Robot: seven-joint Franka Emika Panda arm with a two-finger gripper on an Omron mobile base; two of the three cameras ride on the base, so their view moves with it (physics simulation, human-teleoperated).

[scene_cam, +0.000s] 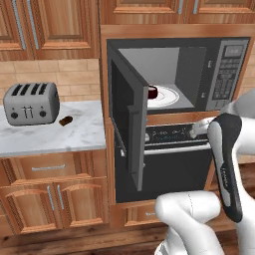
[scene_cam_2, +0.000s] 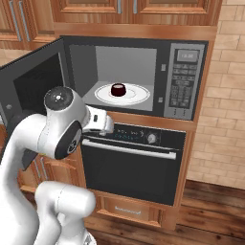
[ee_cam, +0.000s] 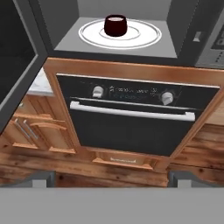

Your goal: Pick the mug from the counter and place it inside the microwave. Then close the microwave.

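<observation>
The dark red mug (scene_cam: 152, 91) (scene_cam_2: 118, 89) (ee_cam: 115, 25) stands upright on the white round plate (ee_cam: 144, 35) inside the grey microwave (scene_cam: 226, 74) (scene_cam_2: 184, 81). The microwave door (scene_cam: 127, 129) (scene_cam_2: 33, 81) hangs wide open, swung out to the left. My gripper (ee_cam: 112, 177) is open with nothing between its fingertips (ee_cam: 41, 177). It is drawn back from the microwave, in front of and below the opening, apart from the mug. The white marble counter (scene_cam: 74, 134) lies to the left of the microwave.
A black oven with knobs (scene_cam: 169, 134) (scene_cam_2: 139, 153) (ee_cam: 131, 118) sits under the microwave. A grey toaster (scene_cam: 31, 103) and a small brown lump (scene_cam: 65, 120) rest on the counter. Wooden cabinets (scene_cam: 50, 194) stand below, and the floor is wood.
</observation>
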